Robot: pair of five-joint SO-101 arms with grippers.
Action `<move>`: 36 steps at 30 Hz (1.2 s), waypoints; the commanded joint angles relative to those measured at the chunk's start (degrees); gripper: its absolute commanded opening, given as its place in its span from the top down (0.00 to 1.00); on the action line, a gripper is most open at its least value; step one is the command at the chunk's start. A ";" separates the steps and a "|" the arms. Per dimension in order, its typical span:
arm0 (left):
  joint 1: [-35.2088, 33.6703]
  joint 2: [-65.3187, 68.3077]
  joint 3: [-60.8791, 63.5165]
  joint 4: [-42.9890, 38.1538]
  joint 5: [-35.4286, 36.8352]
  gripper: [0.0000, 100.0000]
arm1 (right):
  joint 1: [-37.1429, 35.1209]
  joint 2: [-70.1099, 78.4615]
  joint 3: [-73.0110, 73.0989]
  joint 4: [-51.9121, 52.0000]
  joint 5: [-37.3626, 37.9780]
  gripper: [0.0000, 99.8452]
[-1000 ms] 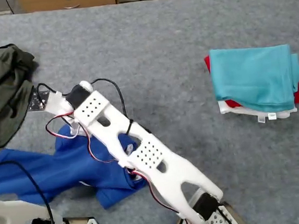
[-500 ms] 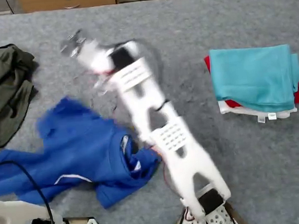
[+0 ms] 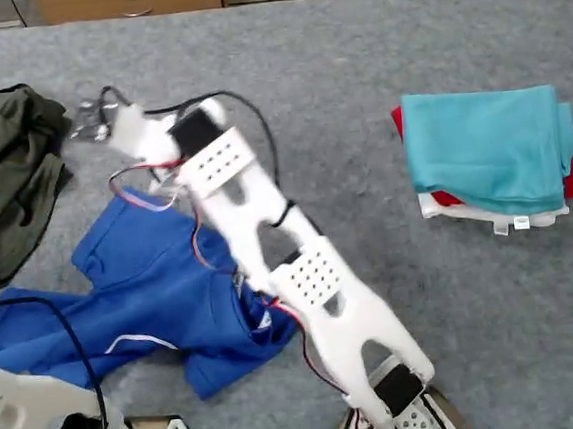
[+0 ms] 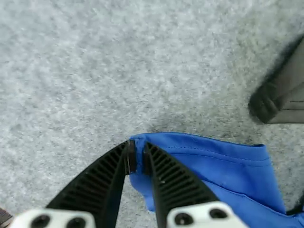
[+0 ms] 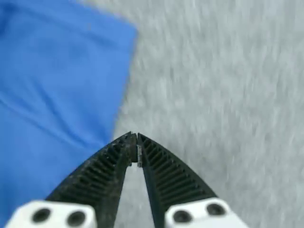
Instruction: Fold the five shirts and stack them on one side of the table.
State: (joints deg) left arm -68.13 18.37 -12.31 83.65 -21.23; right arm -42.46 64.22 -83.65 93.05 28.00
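Three folded shirts sit stacked at the right of the grey worktop (image 3: 355,78), seen from above: a teal shirt (image 3: 486,147) on top, with a red shirt (image 3: 572,175) and a white shirt (image 3: 472,212) showing beneath. An olive shirt (image 3: 7,174) lies crumpled at the far left. A blue shirt (image 3: 153,296) is spread at the near left. The right arm (image 3: 271,266) stretches across it, and the right gripper (image 3: 88,121) is near the olive shirt.

Left wrist view: the left gripper (image 4: 137,159) has its fingers pinching a corner of the blue shirt (image 4: 213,166). The olive shirt (image 4: 285,95) lies near it.

Right wrist view: the right gripper (image 5: 134,145) has its fingers pressed together on nothing, over the worktop (image 5: 213,95) just beside the blue shirt (image 5: 47,95).
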 commanded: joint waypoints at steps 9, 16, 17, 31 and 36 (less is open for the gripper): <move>0.97 -2.95 -2.37 0.00 -0.53 0.98 | -3.65 3.91 0.04 2.29 -9.14 0.84; 1.58 -2.24 -0.53 0.00 -0.70 0.98 | -6.37 8.40 -1.27 7.74 -8.53 0.84; 1.67 -2.15 0.09 0.00 -0.79 0.98 | -6.55 8.66 -1.45 7.91 -8.18 0.84; 7.74 -4.00 -2.55 9.14 -5.01 0.98 | -3.03 0.31 24.13 9.41 -8.18 1.00; 11.25 -4.26 -5.54 13.27 -11.34 0.98 | -1.89 -6.90 40.84 8.53 -7.91 1.00</move>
State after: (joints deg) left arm -59.08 17.67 -13.36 93.41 -29.14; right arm -46.07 60.88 -52.35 101.23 19.47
